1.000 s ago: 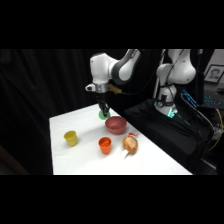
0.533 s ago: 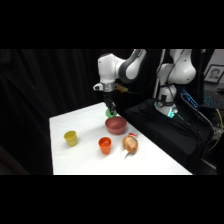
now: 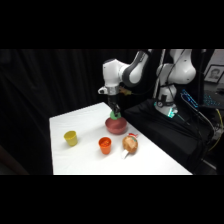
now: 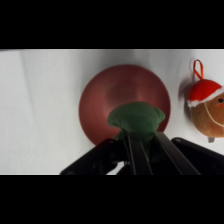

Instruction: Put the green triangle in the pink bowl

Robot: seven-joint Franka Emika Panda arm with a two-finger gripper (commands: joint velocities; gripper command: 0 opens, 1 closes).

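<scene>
Fingers [image 4: 131, 150] clamped on the green triangle [image 4: 136, 118]; the piece sits at their tips and the ends of both show in front of it. In the wrist view the triangle shows as a dark green rounded lump, held above the pink bowl [image 4: 105, 100] and overlapping the bowl's near rim and part of its inner floor. Whether it touches the bowl cannot be told from this view.

Gripper [image 3: 116, 114] in the side view: hangs straight down from the white arm [image 3: 125, 72], with the green piece showing at its lower end directly over the pink bowl [image 3: 116, 126], at or just above the rim. No gap between piece and bowl can be made out.

Bowl interior, wrist view: smooth, reddish, nothing lying in it apart from the area covered by the held piece.

Around the bowl, side view: orange cup [image 3: 105, 145] near it toward the front of the white table [image 3: 80, 125]; yellow cup [image 3: 71, 137] well apart to the picture's left; round brown toy with a red cap [image 3: 130, 143] just beside the bowl on the front right. The same toy [image 4: 207, 107] appears at the right edge of the wrist view, close to the bowl but not touching it, with a red loop at its top.

Arm base stands at the upper right beside the table.
</scene>
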